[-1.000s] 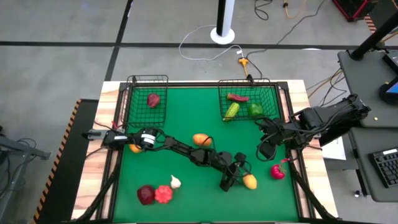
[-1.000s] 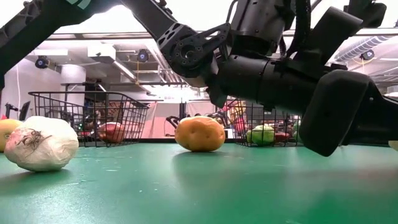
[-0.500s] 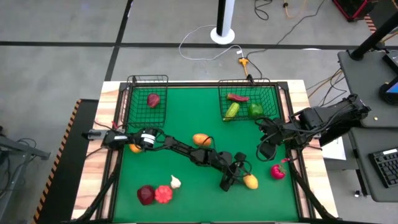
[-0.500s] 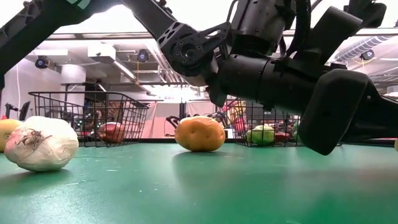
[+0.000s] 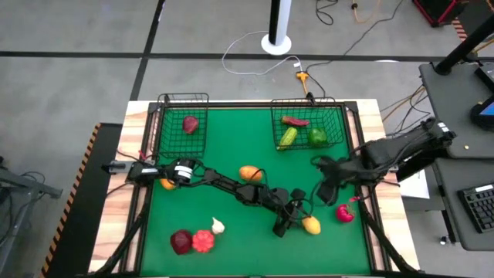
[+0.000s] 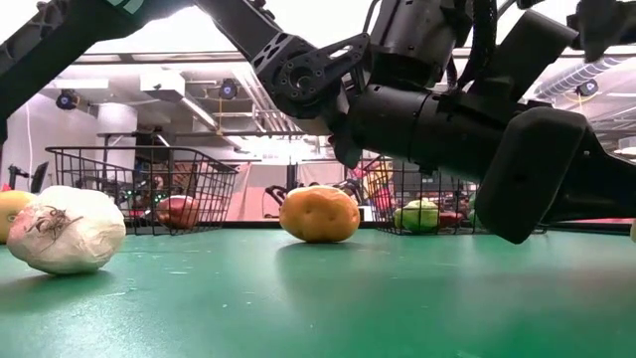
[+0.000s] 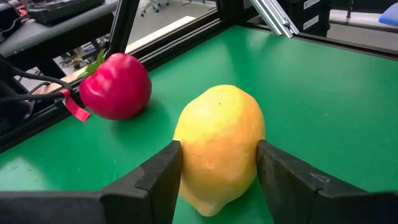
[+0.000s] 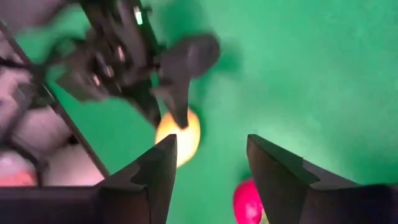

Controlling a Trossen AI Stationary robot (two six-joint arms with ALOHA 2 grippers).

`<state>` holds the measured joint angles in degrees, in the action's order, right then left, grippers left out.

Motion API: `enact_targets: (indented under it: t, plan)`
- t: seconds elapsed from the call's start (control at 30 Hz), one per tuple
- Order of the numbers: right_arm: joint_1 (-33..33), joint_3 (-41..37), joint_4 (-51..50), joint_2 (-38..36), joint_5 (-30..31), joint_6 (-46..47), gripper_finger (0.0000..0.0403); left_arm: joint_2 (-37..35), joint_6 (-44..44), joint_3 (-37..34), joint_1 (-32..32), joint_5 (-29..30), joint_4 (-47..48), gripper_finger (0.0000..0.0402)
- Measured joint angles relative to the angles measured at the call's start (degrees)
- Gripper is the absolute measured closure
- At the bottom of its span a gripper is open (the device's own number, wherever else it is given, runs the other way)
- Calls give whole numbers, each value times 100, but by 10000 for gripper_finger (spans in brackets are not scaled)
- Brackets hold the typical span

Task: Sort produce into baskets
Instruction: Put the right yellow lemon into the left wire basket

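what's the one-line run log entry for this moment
left pincer: shut on lemon | right pincer: open, above mat | red fruit: beside lemon

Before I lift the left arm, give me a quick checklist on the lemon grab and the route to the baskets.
1. Left gripper closed on the yellow toy lemon: ok, both fingers press its sides.
2. Lemon centred between the fingers: ok.
3. Red toy pepper with green stem apart from the lemon: ok, a gap shows.
4. Right gripper out of the lift path: not ok, it hangs open close by, near lemon and pepper.
5. Orange potato-like piece off the arm: cannot tell, it lies right beside the left arm.
6. Black wire mesh baskets have room: ok.
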<state>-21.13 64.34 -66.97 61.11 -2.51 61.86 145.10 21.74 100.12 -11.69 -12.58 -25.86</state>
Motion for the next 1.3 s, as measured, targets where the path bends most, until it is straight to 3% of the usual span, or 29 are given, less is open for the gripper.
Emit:
enact_targets:
  t: [0.2,0.5,0.63,0.83,1.3]
  plan:
    - [-473,0,22,928,-816,350,229,-4,-8,0,28,-2,83,223]
    - [-1451,0,549,1512,-501,1528,222,-17,-63,2,45,-4,233,223]
    - [-1742,0,647,1909,-659,1764,237,-17,-66,2,49,-4,242,223]
    - [-1787,0,1058,2439,-837,1549,275,-15,-66,0,50,-2,248,223]
    - [-1888,-31,1110,3096,-796,1326,318,-76,-185,-7,117,176,446,214]
